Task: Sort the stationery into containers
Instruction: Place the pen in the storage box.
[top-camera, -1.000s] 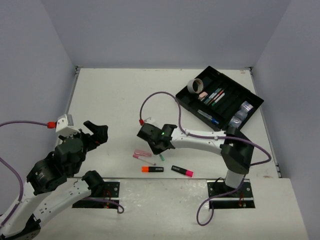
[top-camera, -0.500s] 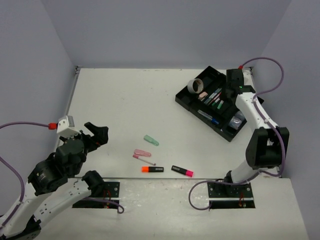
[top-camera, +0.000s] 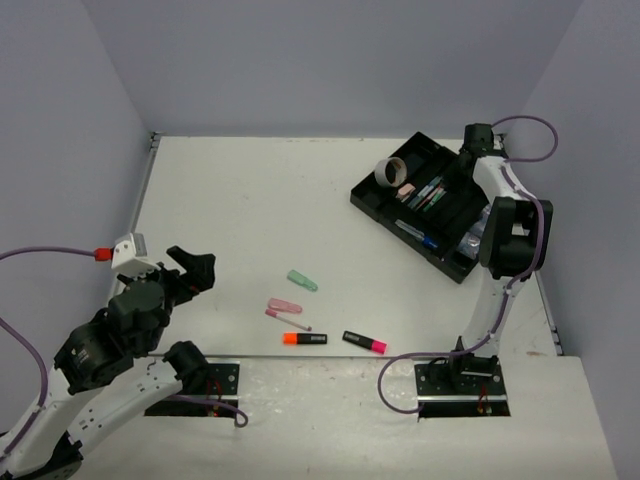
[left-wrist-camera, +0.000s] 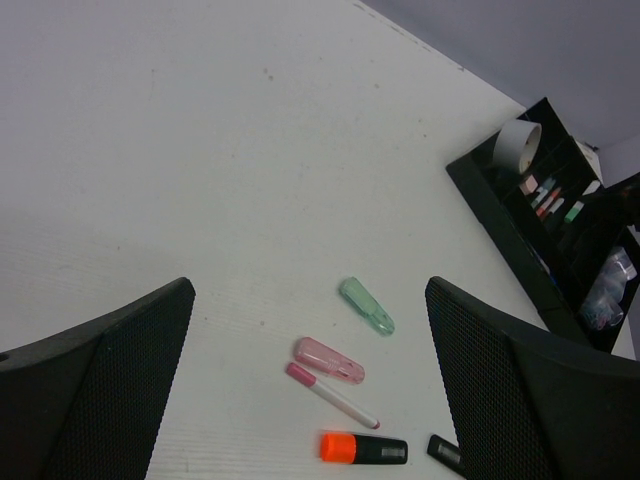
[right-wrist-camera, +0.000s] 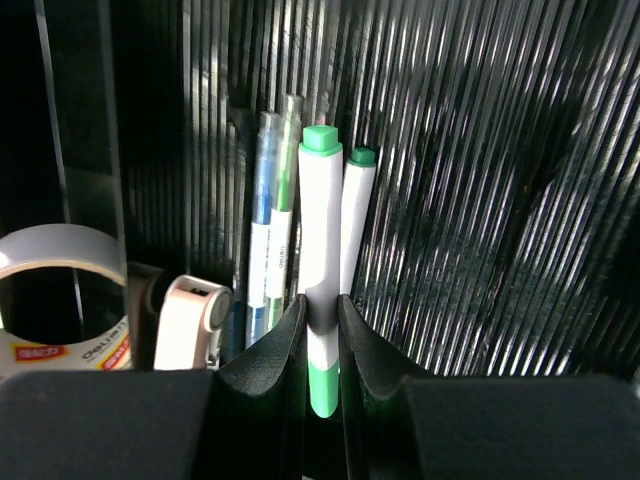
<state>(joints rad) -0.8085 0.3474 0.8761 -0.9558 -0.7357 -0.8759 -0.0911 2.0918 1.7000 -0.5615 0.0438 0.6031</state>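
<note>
The floor of the tray (right-wrist-camera: 480, 200) is black plastic, ribbed and shiny. The white and green pen (right-wrist-camera: 320, 250) looks to me like smooth plastic with a soft shine. The worktop (left-wrist-camera: 200, 150) is white, matt and a bit grainy. The pads (left-wrist-camera: 110, 390) on my left jaws are black with a rough mesh. The small green piece (left-wrist-camera: 366, 305) and small pink piece (left-wrist-camera: 330, 360) are see-through glossy plastic.

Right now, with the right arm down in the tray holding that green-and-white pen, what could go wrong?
1. The right jaws pinch the green-and-white pen near one end, so it may pivot or slip.
2. It lies right beside the other pens; opening or lifting out could nudge them.
3. The tape ring sits close by in the tray; a sideways exit may clip it.
</note>
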